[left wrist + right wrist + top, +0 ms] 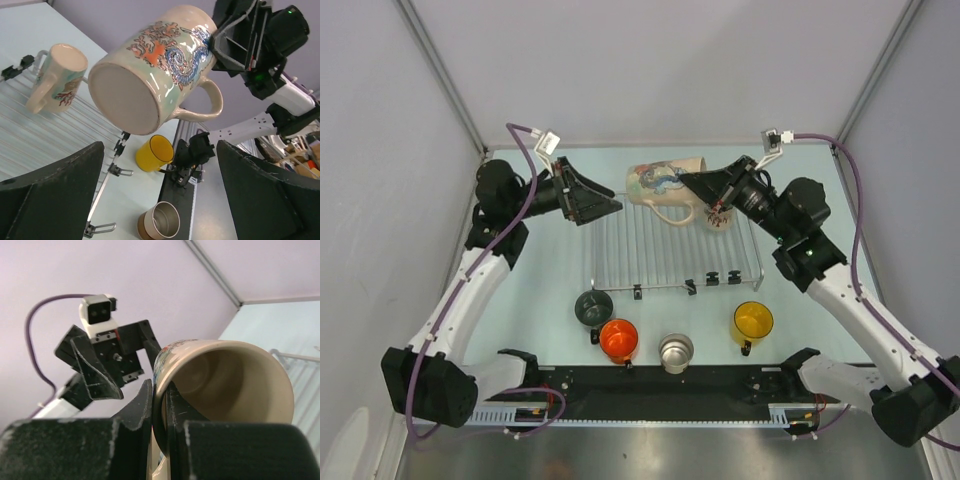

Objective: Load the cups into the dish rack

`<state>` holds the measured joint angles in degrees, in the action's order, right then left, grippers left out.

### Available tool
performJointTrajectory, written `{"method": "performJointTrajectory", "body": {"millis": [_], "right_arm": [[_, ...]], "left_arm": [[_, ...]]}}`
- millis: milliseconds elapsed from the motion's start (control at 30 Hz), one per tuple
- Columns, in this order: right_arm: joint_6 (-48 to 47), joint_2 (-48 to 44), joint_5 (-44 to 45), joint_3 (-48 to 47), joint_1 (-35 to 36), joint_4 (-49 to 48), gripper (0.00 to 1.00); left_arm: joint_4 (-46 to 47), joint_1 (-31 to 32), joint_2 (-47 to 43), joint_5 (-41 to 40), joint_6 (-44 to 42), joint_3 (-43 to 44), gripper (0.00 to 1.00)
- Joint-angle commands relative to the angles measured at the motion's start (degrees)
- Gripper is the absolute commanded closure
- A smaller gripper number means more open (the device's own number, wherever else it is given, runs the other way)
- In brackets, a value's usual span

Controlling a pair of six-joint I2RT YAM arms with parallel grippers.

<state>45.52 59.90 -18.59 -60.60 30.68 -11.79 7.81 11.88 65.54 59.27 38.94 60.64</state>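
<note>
1. The right gripper (698,185) is clenched on the rim of the dragon mug (155,65), with one finger inside the mouth and one outside.
2. The dragon mug hangs on its side in the air over the far edge of the rack (660,255), clear of the bars. Its handle points down and its base faces the other arm.
3. The left gripper (605,205) is spread wide and empty, aimed at that base from just beside it.
4. A second cream mug (55,75) stands on the rack's far right corner.
5. The dark mug (592,306), orange mug (618,340), steel mug (675,352) and yellow mug (752,322) sit on the table (540,290) near the rack's front edge.
6. Step in hand, as I judge it: racking the dragon mug, possibly by way of a handover.
7. Next move: either the left jaws close around the body before the right lets go, or the right turns the mug and lowers it onto bare bars, well apart from the second cream mug.
</note>
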Motion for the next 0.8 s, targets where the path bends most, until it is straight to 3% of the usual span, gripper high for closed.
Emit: {"method": "performJointTrajectory", "body": {"millis": [0,300,400,767], "right_arm": [[11.07,0.83,-8.65,-0.75,-1.67,-20.98,1.00],[17.58,3.47,-12.08,1.88,-3.61,-28.55,1.00],[18.55,3.73,-12.78,2.85,-3.61,-30.56,1.00],[25.58,9.18,-12.70,8.13,-3.26,-43.66,1.00]], "left_arm": [[14.15,-0.01,2.31,5.24,10.18,-2.10,0.00],[19.86,-0.98,7.75,7.26,12.38,-3.42,0.00],[26.16,-0.98,9.78,8.67,17.90,-4.21,0.00],[34.98,0.16,7.77,9.03,24.96,-6.23,0.00]]}}
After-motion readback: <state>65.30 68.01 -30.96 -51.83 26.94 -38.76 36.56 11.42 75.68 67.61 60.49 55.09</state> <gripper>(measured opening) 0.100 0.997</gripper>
